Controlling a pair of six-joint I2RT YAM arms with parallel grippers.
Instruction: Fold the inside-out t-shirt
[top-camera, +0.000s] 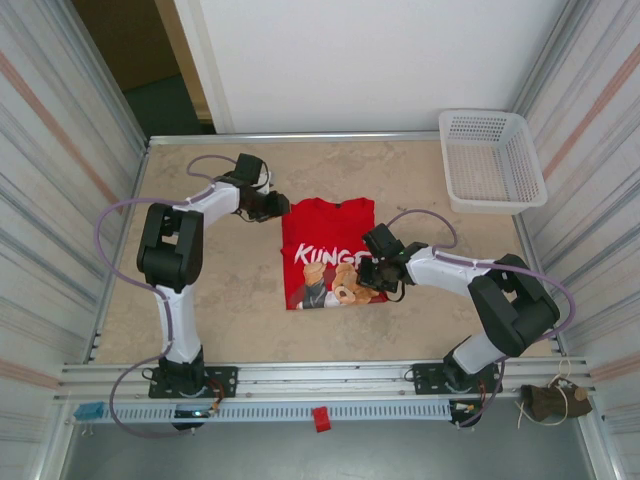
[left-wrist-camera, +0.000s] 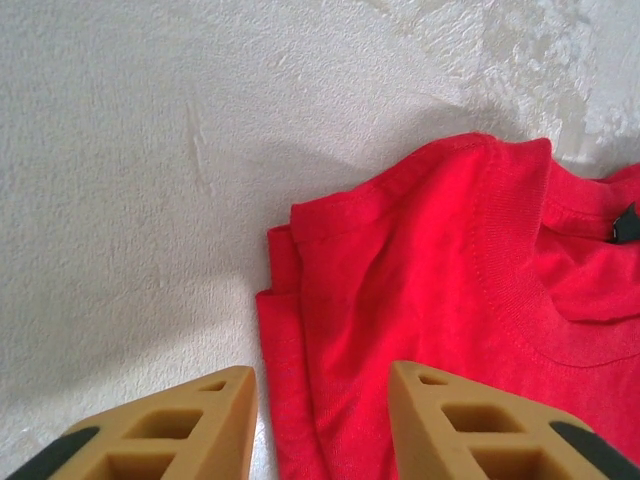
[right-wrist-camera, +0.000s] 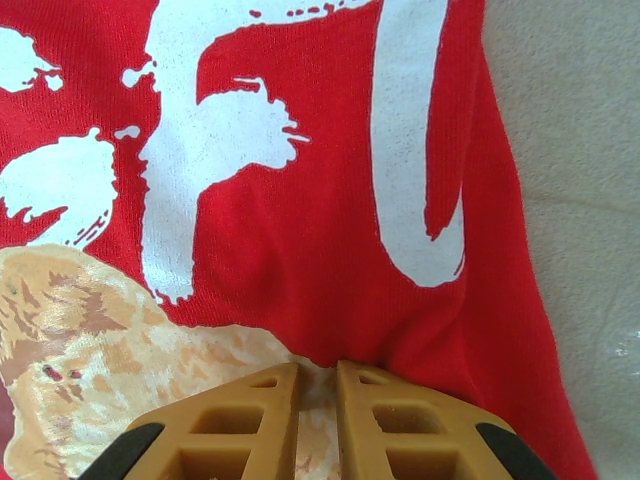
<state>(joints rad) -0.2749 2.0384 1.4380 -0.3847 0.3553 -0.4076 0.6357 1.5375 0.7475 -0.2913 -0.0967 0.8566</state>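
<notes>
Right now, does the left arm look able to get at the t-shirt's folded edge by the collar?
Probably yes: the left gripper hangs open just over that edge of the t-shirt, with nothing between them and bare table beside it.

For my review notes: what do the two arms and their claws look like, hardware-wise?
The left arm and right arm share one build: white links, chunky black joint housings, black bases on a silver metal rail. A lilac-grey cable loops along each. The left claw and right claw each have two tan plastic wedge fingers with hollow cells and black inserts at the outer edges.
</notes>
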